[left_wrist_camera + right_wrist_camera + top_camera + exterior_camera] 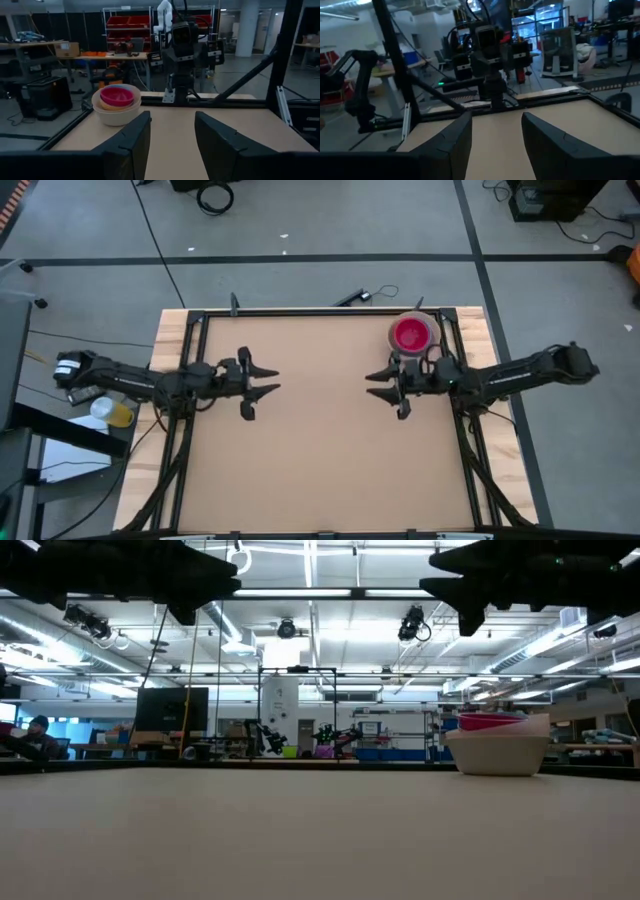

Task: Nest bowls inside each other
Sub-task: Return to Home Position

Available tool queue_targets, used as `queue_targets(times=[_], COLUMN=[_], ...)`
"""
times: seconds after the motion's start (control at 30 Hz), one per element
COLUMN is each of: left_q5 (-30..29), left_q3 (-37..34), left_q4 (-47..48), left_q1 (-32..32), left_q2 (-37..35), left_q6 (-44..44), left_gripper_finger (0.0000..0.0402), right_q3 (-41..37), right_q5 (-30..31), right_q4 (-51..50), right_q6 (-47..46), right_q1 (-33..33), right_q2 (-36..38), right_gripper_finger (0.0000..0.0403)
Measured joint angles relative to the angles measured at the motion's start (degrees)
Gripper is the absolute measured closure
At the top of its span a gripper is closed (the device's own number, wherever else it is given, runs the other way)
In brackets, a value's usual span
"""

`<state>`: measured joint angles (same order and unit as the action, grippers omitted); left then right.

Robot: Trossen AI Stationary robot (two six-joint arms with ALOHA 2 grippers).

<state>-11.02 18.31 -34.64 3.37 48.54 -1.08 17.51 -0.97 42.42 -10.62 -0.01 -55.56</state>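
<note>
Magenta-red bowl [116,95] sits topmost in the nest; peach bowl [105,105] shows only a rim under it; grey-white bowl [117,118] is outermost; a blue rim shows behind the magenta-red bowl. Stack [412,335] stands near the desk [320,465] edge on the right arm's side, close beside the right gripper [377,384] but apart from it. Right fingers wide, empty; left gripper [266,379] likewise, well apart. Judgement: nesting looks done. Homing the right arm wants a straight pull-back, with no swing toward the stack.
</note>
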Motion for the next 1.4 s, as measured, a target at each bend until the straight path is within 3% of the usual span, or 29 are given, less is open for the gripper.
queue_targets(times=[0.13,0.33,0.47,0.73,1.0,1.13,1.4], left_q5=[-8.2,-19.2,-23.9,-25.4,-25.7,-28.1,-31.3], left_q3=[0.0,0.2,-1.8,-13.4,-14.5,-14.7,-17.8], left_q4=[0.9,10.2,14.7,1.8,1.4,6.2,5.7], left_q1=[3.7,12.8,18.7,23.2,24.6,26.4,27.0], left_q2=[-0.2,-14.7,-20.4,-21.0,-25.9,-29.4,-31.8], left_q6=[0.7,-2.2,-2.6,-4.7,-10.6,-10.4,-9.4], left_gripper_finger=[0.0246,0.0246,0.0246,0.0246,0.0246,0.0246,0.0246], right_q3=[0.1,0.1,-1.5,-10.7,-12.8,-14.2,-17.2], right_q5=[-3.2,-2.6,-2.2,3.3,4.3,4.3,4.3], right_q4=[-4.2,-14.4,-14.9,-1.2,-2.6,-6.2,-6.6], right_q6=[2.5,2.7,1.7,-0.8,0.7,1.2,-1.0], right_q1=[1.0,1.6,1.8,6.2,5.9,4.9,3.1], right_q2=[1.9,13.3,17.0,14.6,18.7,22.4,23.8], right_gripper_finger=[0.0232,0.0238,0.0238,0.0238,0.0238,0.0238,0.0238])
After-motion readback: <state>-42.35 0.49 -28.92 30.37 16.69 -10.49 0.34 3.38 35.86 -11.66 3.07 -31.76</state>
